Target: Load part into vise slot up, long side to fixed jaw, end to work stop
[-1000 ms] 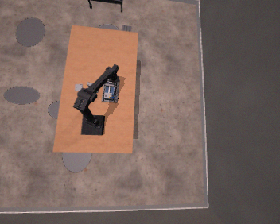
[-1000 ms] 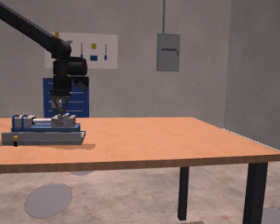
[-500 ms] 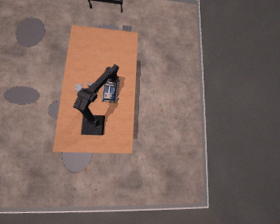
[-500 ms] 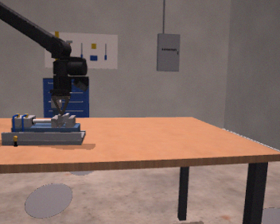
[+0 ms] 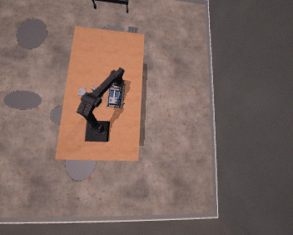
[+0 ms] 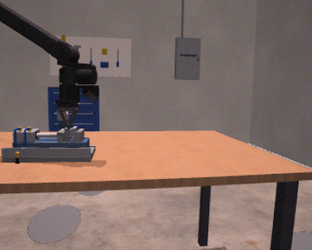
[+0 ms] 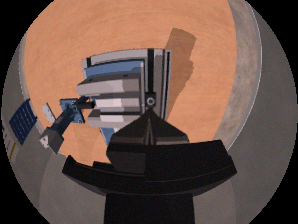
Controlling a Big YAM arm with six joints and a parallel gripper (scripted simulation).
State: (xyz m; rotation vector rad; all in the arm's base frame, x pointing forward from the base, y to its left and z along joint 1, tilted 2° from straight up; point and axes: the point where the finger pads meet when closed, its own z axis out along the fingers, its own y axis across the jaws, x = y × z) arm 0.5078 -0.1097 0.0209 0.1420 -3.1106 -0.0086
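The vise (image 5: 115,99) (image 6: 47,154) (image 7: 120,69) stands on the table, its jaws apart. A light grey block (image 7: 117,103), seemingly the part, lies between the fixed jaw (image 7: 107,87) and the cylinder-side jaw (image 7: 106,120) in the wrist view. Its slot and its seating on the bars cannot be made out. A dark piece with a round end (image 7: 150,101) is near the block's right end; whether they touch is unclear. My gripper (image 6: 69,127) (image 7: 149,113) is shut with nothing between its fingertips. It points down, low over the jaw end of the vise. The arm hides part of the vise in the top view.
The air cylinder (image 6: 28,136) and its rod (image 6: 47,135) sit on the vise's left in the exterior view. A pale plate (image 5: 82,91) (image 7: 48,112) lies off to the side. A blue fixture (image 7: 72,107) stands between that plate and the vise in the wrist view.
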